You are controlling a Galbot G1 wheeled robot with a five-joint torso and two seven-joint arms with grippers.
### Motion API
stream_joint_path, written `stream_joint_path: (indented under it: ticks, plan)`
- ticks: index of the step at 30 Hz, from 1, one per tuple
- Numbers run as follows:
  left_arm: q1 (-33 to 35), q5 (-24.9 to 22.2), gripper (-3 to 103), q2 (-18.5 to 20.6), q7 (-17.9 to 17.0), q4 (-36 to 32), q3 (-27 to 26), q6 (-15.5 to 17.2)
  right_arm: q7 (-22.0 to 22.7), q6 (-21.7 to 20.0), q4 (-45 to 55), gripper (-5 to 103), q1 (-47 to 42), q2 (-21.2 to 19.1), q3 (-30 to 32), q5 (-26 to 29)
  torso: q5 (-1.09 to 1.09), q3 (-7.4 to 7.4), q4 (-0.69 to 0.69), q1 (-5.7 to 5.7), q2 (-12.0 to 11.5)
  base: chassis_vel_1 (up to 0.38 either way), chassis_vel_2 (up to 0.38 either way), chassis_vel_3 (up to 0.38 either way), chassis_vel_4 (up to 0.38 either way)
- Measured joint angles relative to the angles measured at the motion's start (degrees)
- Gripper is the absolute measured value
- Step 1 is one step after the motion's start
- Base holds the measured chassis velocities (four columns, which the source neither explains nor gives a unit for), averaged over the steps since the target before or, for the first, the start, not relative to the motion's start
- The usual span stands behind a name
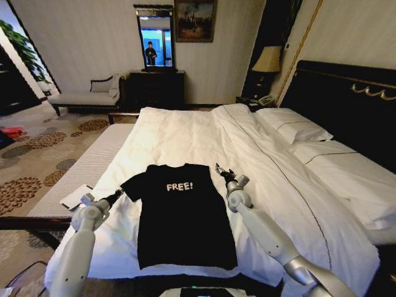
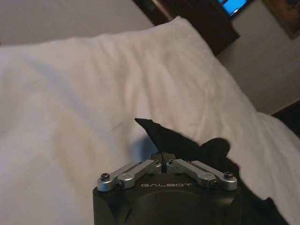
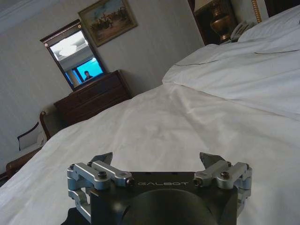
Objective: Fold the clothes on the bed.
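Observation:
The clothes are one black T-shirt (image 1: 182,216) with white "FREE!" lettering, lying flat, collar toward the far side, near the front edge of the bed (image 1: 204,133). My left gripper (image 1: 118,195) is at the shirt's left sleeve. In the left wrist view it (image 2: 161,160) is shut, with the sleeve's black cloth (image 2: 180,140) bunched up right at its fingertips. My right gripper (image 1: 219,171) hovers just beyond the right sleeve, over the white duvet. In the right wrist view it (image 3: 157,158) stands open, and a bit of the black shirt (image 3: 70,218) shows beside its body.
White pillows (image 1: 297,127) lie at the dark headboard (image 1: 346,99) on the right. The mattress edge (image 1: 86,167) and patterned carpet lie to the left, with a flat white item (image 1: 75,197) there. A pale chaise (image 1: 86,96), dark dresser (image 1: 156,86) and mirror stand against the far wall.

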Motion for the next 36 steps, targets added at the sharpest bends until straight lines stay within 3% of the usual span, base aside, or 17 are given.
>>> stream_joint_path:
  ticks: [6, 17, 27, 36]
  plan:
    - [-0.18, -0.65, 0, 1.17, -0.18, -3.06, 0.66, -0.07, 0.02, -0.05, -0.71, 100, 0.37, 0.58, -0.45, -0.04, 0.01, 0.00, 0.00, 0.00, 0.00, 0.000, 0.000, 0.000, 0.000]
    - [-4.00, -0.04, 0, 0.61, -0.37, -6.97, 11.79, -0.89, 0.13, -0.13, -1.26, 100, 0.43, -0.20, -0.19, -0.07, 0.01, 0.00, -0.02, 0.00, 0.00, 0.000, 0.000, 0.000, 0.000]
    - [-7.43, 1.61, 0, -1.68, -0.06, -5.02, 18.47, -1.50, 0.16, -0.05, -1.60, 100, -0.38, -0.55, 0.32, -0.32, 0.01, 0.00, 0.00, 0.00, 0.00, 0.000, 0.000, 0.000, 0.000]
    - [-8.62, 4.24, 0, -3.02, 0.11, -2.77, 21.35, -2.34, 0.19, 0.04, -2.01, 100, -0.32, -0.52, 0.35, -0.59, 0.01, 0.00, 0.00, 0.00, 0.00, 0.000, 0.000, 0.000, 0.000]
